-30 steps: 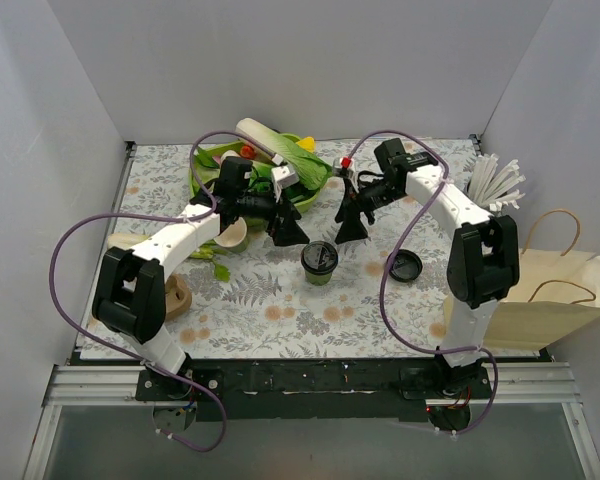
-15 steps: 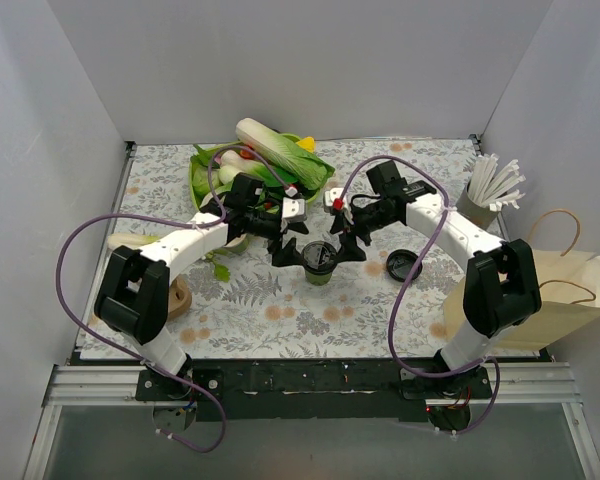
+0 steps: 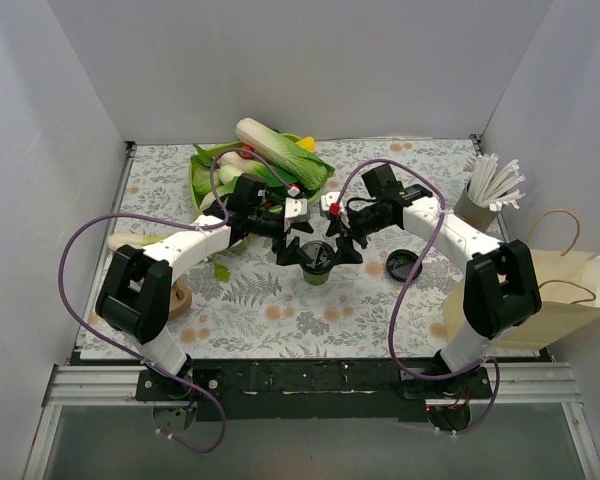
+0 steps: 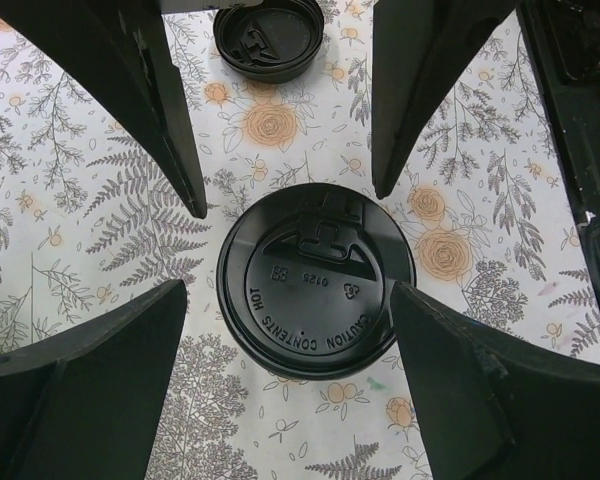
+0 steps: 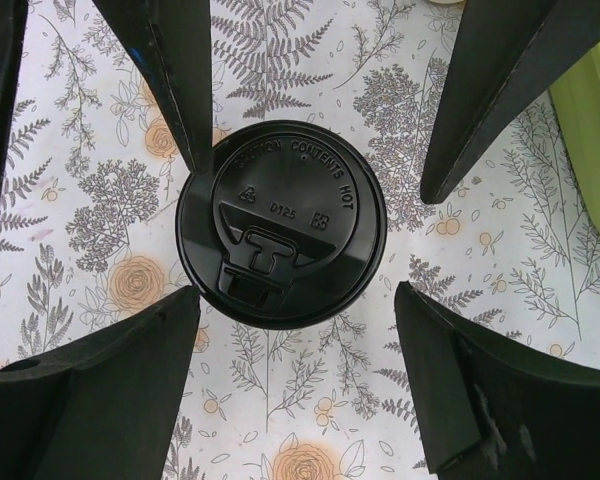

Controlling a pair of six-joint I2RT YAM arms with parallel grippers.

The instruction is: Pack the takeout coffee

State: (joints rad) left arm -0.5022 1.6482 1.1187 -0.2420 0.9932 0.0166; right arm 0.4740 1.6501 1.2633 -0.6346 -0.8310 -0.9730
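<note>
The takeout coffee (image 3: 318, 264), a small green cup with a black lid, stands upright mid-table. My left gripper (image 3: 292, 250) is open at its left side and my right gripper (image 3: 348, 247) is open at its right side, both reaching in at a slant around the cup. In the left wrist view the lid (image 4: 315, 280) lies between my left gripper's (image 4: 287, 286) spread fingers, with the right gripper's fingers (image 4: 430, 80) above it. In the right wrist view the lid (image 5: 280, 225) sits just ahead of my right gripper's (image 5: 298, 290) spread fingers. Neither gripper touches the cup.
A spare black lid (image 3: 404, 265) lies right of the cup, also in the left wrist view (image 4: 268, 35). A brown paper bag (image 3: 540, 290) stands at the right edge, a grey cup of straws (image 3: 485, 190) behind it. A green bowl of vegetables (image 3: 260, 165) sits at the back.
Both grippers have come forward from near the bowl and closed in on the lidded cup, one on each side. The cup has not moved.
</note>
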